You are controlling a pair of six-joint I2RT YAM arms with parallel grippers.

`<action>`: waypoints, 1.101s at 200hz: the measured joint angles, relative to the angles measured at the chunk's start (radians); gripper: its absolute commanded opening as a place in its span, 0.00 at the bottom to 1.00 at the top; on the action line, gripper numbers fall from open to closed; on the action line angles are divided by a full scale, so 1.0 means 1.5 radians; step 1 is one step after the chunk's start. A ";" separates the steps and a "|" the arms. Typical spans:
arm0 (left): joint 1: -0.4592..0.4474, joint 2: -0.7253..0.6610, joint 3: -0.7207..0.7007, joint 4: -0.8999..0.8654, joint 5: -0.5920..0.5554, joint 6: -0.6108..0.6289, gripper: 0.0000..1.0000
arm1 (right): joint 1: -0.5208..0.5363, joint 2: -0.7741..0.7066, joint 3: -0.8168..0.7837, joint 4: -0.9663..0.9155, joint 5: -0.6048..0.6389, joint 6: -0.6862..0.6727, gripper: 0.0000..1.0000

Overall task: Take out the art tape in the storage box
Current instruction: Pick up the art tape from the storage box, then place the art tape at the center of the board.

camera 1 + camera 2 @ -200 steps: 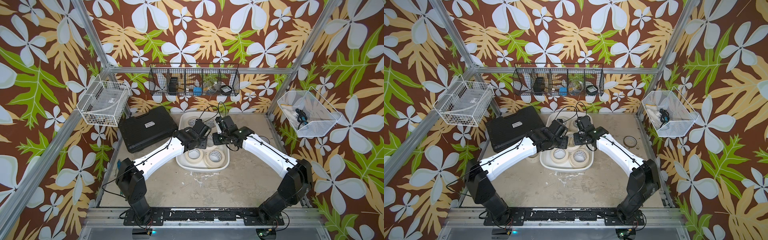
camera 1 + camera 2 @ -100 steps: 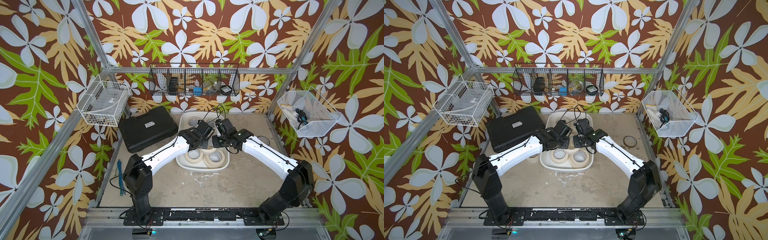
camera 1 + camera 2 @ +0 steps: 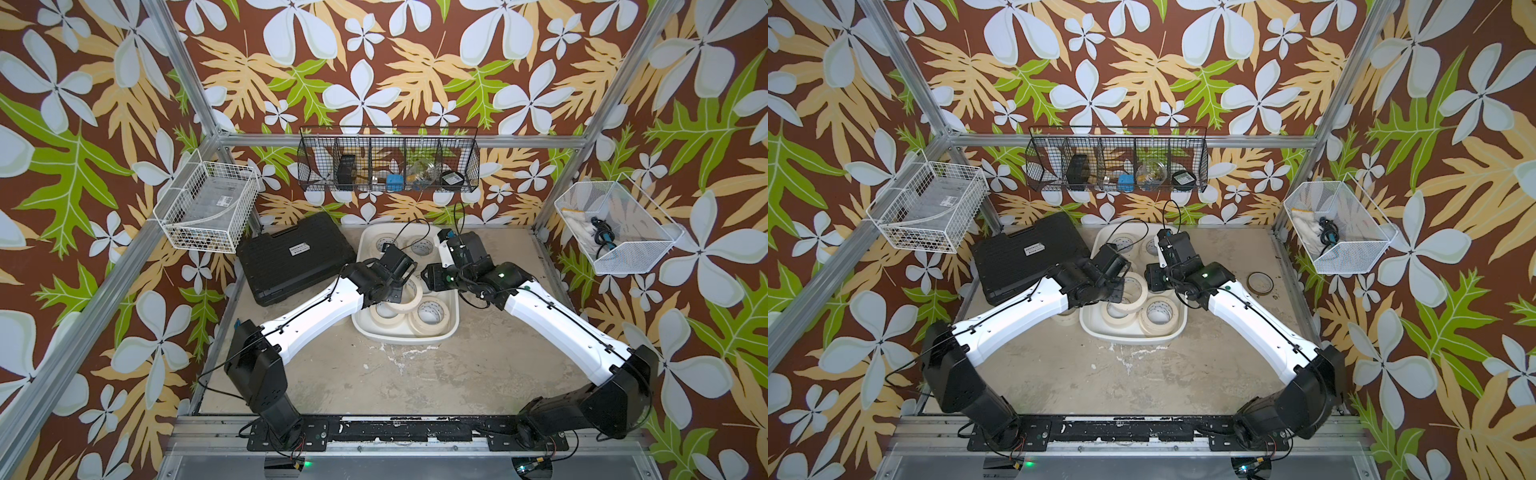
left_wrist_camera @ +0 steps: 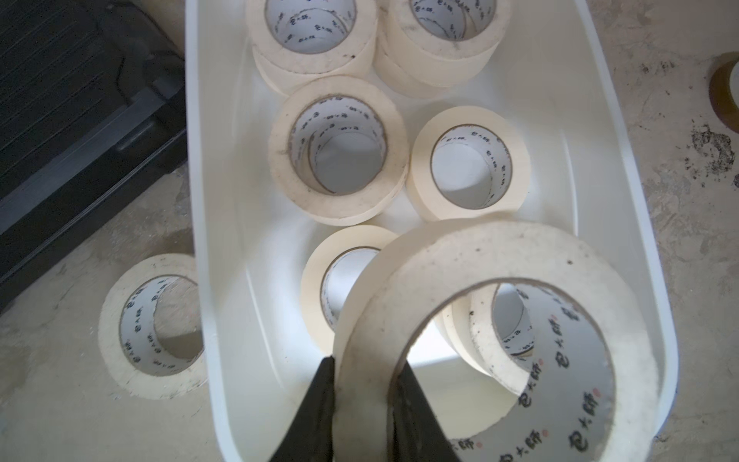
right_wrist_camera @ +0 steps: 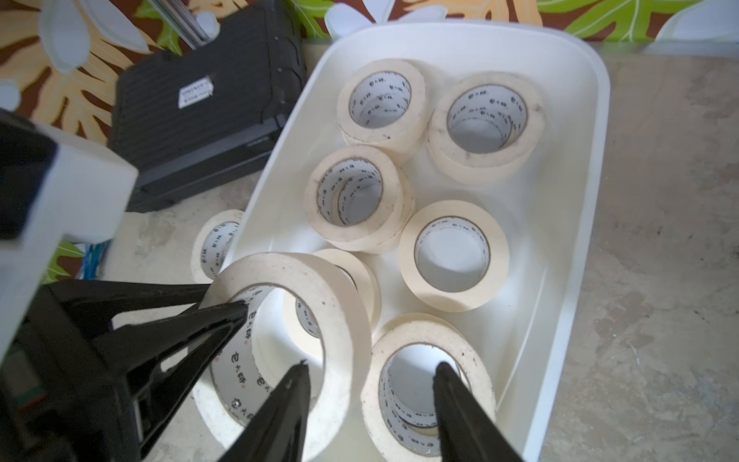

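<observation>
Art tape roll [image 4: 500, 256], pinched across its wall by the left gripper [image 4: 362, 366], tilts above the storage box [image 4: 568, 120]; the right gripper [image 5: 371, 365] gapes empty. Extraction step; next comes carrying it clear to the table [image 4: 700, 280].

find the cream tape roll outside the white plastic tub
Left wrist view: the cream tape roll lies on the table beside the white plastic tub's left wall, near the black ribbed case.

Overheads, wrist close-ups: shared storage box [image 4: 224, 240]
</observation>
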 measured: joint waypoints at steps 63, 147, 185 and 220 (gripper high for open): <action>0.227 -0.209 -0.193 0.011 0.056 -0.025 0.24 | 0.000 -0.071 -0.069 0.027 0.000 -0.012 0.59; 0.445 -0.273 -0.303 0.015 0.155 -0.097 0.18 | -0.002 -0.087 -0.097 0.030 -0.013 -0.032 0.59; 0.494 -0.303 -0.380 0.041 0.158 -0.168 0.14 | -0.006 -0.096 -0.105 0.030 -0.015 -0.036 0.59; 0.525 -0.305 -0.421 0.048 0.096 -0.262 0.11 | -0.009 -0.098 -0.111 0.032 -0.017 -0.037 0.58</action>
